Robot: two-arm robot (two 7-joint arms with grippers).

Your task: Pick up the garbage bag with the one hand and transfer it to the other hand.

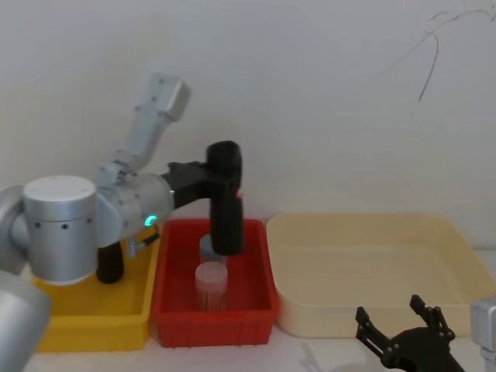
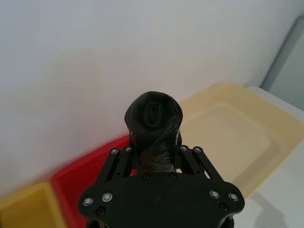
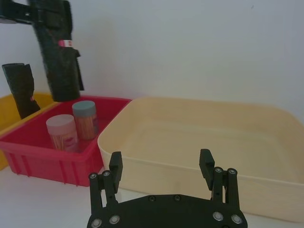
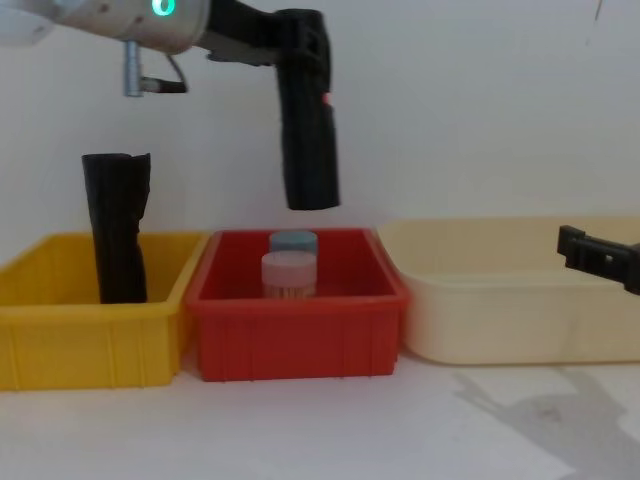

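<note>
The left claw (image 4: 300, 42), on the arm with the green ring light, is clamped on the upper part of the garbage bag (image 4: 308, 140), one finger on each side of the roll. The bag hangs upright in the air, its lower end clear above the red bin (image 4: 300, 340) and just over the two jars in it. A small red mark shows on the roll's side near the grip. The blue-lidded jar (image 3: 84, 118) stands behind the pink-lidded jar (image 3: 62, 133), both full of thin sticks. To the left, in the yellow bin (image 4: 90, 345), a second black roll (image 4: 115, 225) with a ragged top stands on end. The right claw (image 3: 161, 161) is low at the robot's right, fingers spread wide and empty, before the cream tray (image 4: 500, 320), well apart from the bag. All three containers sit side by side on the white counter (image 4: 350, 430).
</note>
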